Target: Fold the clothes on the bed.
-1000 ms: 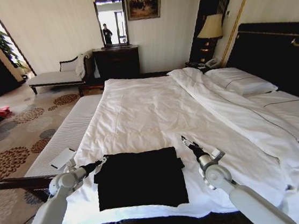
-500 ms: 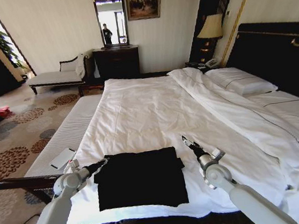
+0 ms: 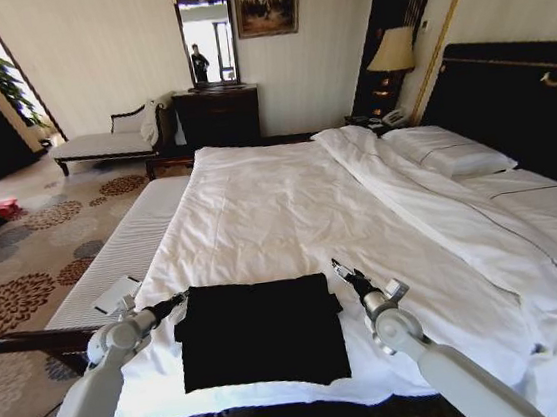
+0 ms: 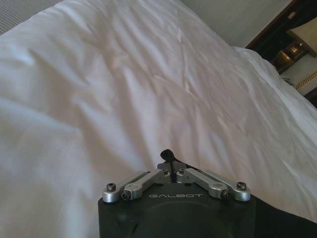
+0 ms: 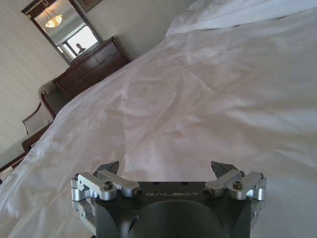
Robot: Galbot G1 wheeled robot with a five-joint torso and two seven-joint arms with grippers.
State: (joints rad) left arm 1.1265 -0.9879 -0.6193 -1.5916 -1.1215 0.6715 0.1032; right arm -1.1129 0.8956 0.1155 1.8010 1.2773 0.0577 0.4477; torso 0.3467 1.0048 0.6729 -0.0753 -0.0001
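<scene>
Seeing folded black T-shirt (image 3: 263, 333) on bed (image 3: 288, 207); print hidden. Left hand (image 3: 180, 300) pinched closed on the shirt; right hand (image 3: 338, 268) spread wide, empty.

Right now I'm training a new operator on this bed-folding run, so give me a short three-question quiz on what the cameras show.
1. True or false: the black T-shirt lies on the white duvet near the foot of the bed.
2. Which gripper has its fingers spread apart? A) left gripper B) right gripper
3. Fill in: the T-shirt lies ______ the two grippers.

Key: 1 true. 2 B: the right wrist view shows the right gripper open, while the left wrist view shows the left gripper closed. 3 between.
</scene>
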